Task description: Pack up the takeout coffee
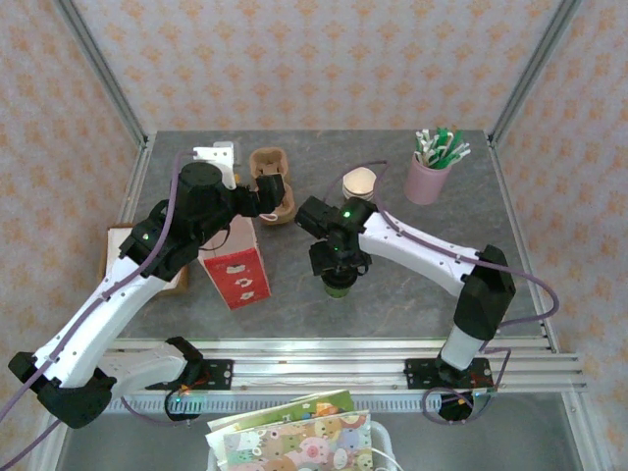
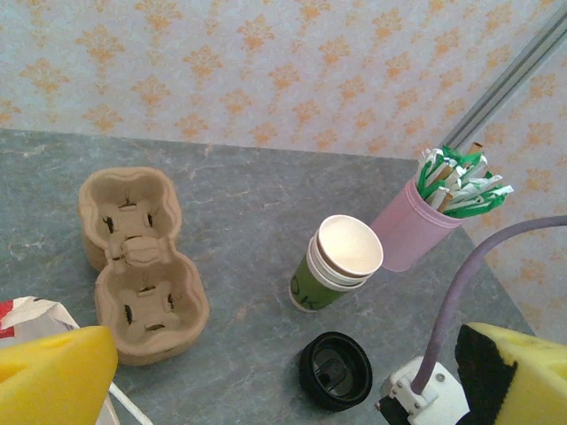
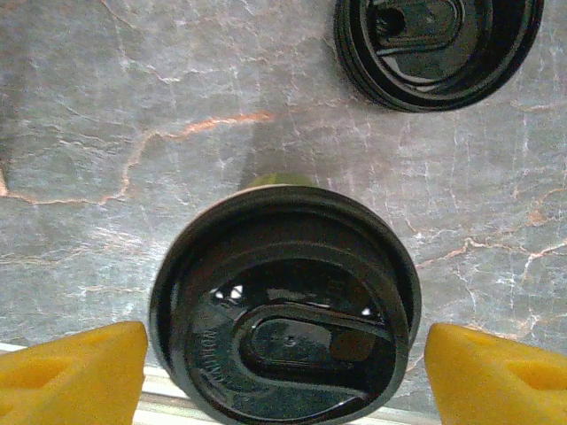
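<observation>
Top: right gripper point(image 1: 339, 270) over takeout coffee point(image 1: 340, 288) mid-table point(image 1: 412, 285), near red-and-white carton point(image 1: 235, 267); left gripper point(image 1: 278, 196) at cardboard cup carrier point(image 1: 265, 162). Left wrist: yellow fingers point(image 2: 53, 376) wide apart; adds stacked lidless cups point(image 2: 341, 266) and loose lid point(image 2: 335, 370), cup print illegible. Right wrist: jaws apart, flanking the coffee's lid, embossed lettering unreadable.

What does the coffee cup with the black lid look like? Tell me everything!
The coffee cup is a small green cup, mostly hidden under its shiny round black plastic lid, which has a raised oval on top. It stands upright on the grey marbled table, near a loose black lid. The right pincer straddles it from above; whether its yellow fingers touch it is unclear.
</observation>
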